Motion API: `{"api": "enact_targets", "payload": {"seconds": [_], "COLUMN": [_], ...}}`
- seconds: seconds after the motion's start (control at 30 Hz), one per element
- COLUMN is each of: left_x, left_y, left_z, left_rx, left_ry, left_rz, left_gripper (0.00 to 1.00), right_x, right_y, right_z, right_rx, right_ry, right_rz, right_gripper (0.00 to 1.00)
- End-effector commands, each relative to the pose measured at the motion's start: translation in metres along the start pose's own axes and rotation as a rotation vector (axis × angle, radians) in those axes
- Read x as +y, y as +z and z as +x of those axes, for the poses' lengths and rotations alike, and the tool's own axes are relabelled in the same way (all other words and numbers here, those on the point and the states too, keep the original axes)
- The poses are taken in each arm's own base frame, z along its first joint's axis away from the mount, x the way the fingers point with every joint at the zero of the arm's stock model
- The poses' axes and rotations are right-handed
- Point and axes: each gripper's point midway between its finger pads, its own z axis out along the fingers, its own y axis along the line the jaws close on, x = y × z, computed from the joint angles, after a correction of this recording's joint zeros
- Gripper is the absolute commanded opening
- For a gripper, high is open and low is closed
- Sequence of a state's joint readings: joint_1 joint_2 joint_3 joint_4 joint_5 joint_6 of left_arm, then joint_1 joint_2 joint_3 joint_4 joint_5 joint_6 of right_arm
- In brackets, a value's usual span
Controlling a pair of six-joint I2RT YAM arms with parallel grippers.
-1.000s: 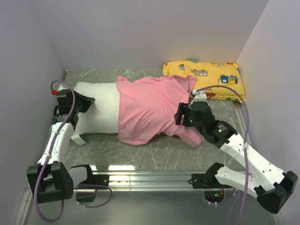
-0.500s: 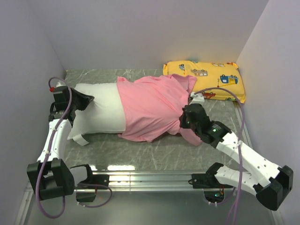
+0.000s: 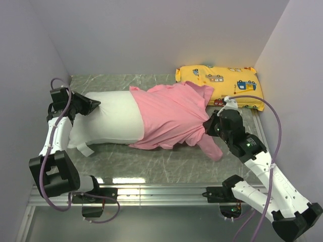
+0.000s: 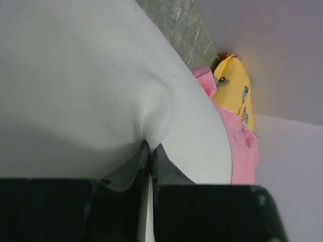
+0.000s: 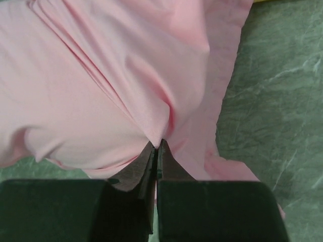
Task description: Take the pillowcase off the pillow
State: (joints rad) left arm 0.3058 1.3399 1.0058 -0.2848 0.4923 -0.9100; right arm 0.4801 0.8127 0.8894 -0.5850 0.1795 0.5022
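Note:
The white pillow (image 3: 108, 121) lies across the table, its left half bare. The pink pillowcase (image 3: 171, 118) covers its right half and trails off in a loose flap toward the right. At the pillow's left end, my left gripper (image 3: 96, 105) is shut on a pinched fold of the white pillow (image 4: 75, 75), and the left wrist view shows that fold between the jaws of the left gripper (image 4: 150, 146). My right gripper (image 3: 208, 126) is shut on the pillowcase's right edge. The right wrist view shows pink pillowcase (image 5: 101, 75) bunched into the tips of the right gripper (image 5: 157, 143).
A yellow cartoon-vehicle pillow (image 3: 222, 83) lies at the back right corner, just behind the pillowcase's far end. Walls close in the marble-patterned table (image 3: 151, 161) on the left, back and right. The metal rail with both arm bases runs along the near edge.
My right gripper has drawn the pillowcase to the right, baring more of the white pillow. My left gripper has barely moved at the pillow's end.

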Motion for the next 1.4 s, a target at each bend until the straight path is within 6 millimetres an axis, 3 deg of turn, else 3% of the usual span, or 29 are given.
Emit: {"api": "enact_targets", "payload": {"seconds": [0.0,0.03,0.07,0.17,0.3,0.33,0.4,0.43,0.47,0.5,0.53,0.6,0.73,0.8,0.9,0.93,1.0,1.03,1.1,1.13,1.23,1.37], "left_x": [-0.048,-0.053,-0.073,-0.094,-0.092,-0.081,-0.072,-0.05,-0.058,-0.054,-0.037,-0.041,-0.024,-0.021,-0.014,-0.012,-0.004,0.003,0.003,0.006,0.002,-0.015], "left_y": [-0.004,-0.005,-0.008,-0.021,-0.041,-0.042,-0.059,-0.057,-0.073,-0.077,-0.075,-0.085,-0.067,-0.056,-0.034,-0.024,-0.015,-0.008,-0.003,0.0,0.003,-0.004], "left_z": [-0.041,-0.029,-0.015,0.017,0.053,0.067,0.078,0.091,0.103,0.108,0.123,0.137,0.176,0.182,0.194,0.199,0.199,0.2,0.197,0.197,0.196,0.192], "left_rx": [-0.206,-0.191,-0.207,-0.224,-0.221,-0.2,-0.227,-0.206,-0.213,-0.222,-0.192,-0.163,-0.07,-0.064,-0.037,-0.022,-0.032,-0.035,-0.056,-0.059,-0.068,-0.094], "left_ry": [0.24,0.269,0.352,0.466,0.496,0.486,0.391,0.36,0.288,0.25,0.226,0.128,0.109,0.122,0.135,0.155,0.165,0.185,0.201,0.211,0.224,0.225], "left_rz": [0.055,0.038,0.047,0.021,-0.022,-0.05,-0.057,-0.085,-0.016,-0.005,-0.015,0.064,0.061,0.044,0.031,0.033,-0.002,-0.03,-0.026,-0.037,-0.026,0.014], "left_gripper": [0.18,0.28,0.5,0.72,0.77,0.77,0.77,0.77,0.77,0.77,0.78,0.79,0.82,0.86,0.95,0.98,0.98,0.97,0.79,0.51,0.01,0.01], "right_x": [-0.011,-0.008,-0.001,0.017,0.031,0.032,0.033,0.035,0.034,0.034,0.034,0.035,0.035,0.034,0.032,0.031,0.027,0.027,0.03,0.033,0.042,0.047], "right_y": [0.001,0.004,0.006,0.014,0.023,0.024,0.029,0.03,0.032,0.033,0.033,0.033,0.033,0.034,0.032,0.031,0.025,0.021,0.011,0.007,-0.004,-0.013], "right_z": [-0.007,-0.003,0.002,0.02,0.039,0.041,0.046,0.047,0.048,0.048,0.048,0.045,0.041,0.041,0.041,0.04,0.037,0.035,0.032,0.033,0.043,0.067], "right_rx": [0.014,0.034,0.045,0.083,0.117,0.119,0.132,0.132,0.134,0.135,0.135,0.125,0.115,0.112,0.107,0.105,0.089,0.078,0.066,0.07,0.094,0.141], "right_ry": [-0.064,-0.077,-0.092,-0.137,-0.156,-0.157,-0.164,-0.167,-0.168,-0.171,-0.175,-0.174,-0.179,-0.178,-0.178,-0.183,-0.18,-0.176,-0.178,-0.181,-0.198,-0.237], "right_rz": [0.069,0.063,0.051,0.027,-0.009,-0.01,-0.012,-0.018,-0.015,-0.012,-0.012,-0.011,0.0,0.002,0.008,0.012,0.015,0.012,-0.019,-0.035,-0.065,-0.059], "right_gripper": [0.0,0.0,0.0,0.0,0.0,0.0,0.0,0.0,0.0,0.0,0.0,0.0,0.03,0.08,0.28,0.4,0.5,0.59,0.64,0.68,0.7,0.7]}}
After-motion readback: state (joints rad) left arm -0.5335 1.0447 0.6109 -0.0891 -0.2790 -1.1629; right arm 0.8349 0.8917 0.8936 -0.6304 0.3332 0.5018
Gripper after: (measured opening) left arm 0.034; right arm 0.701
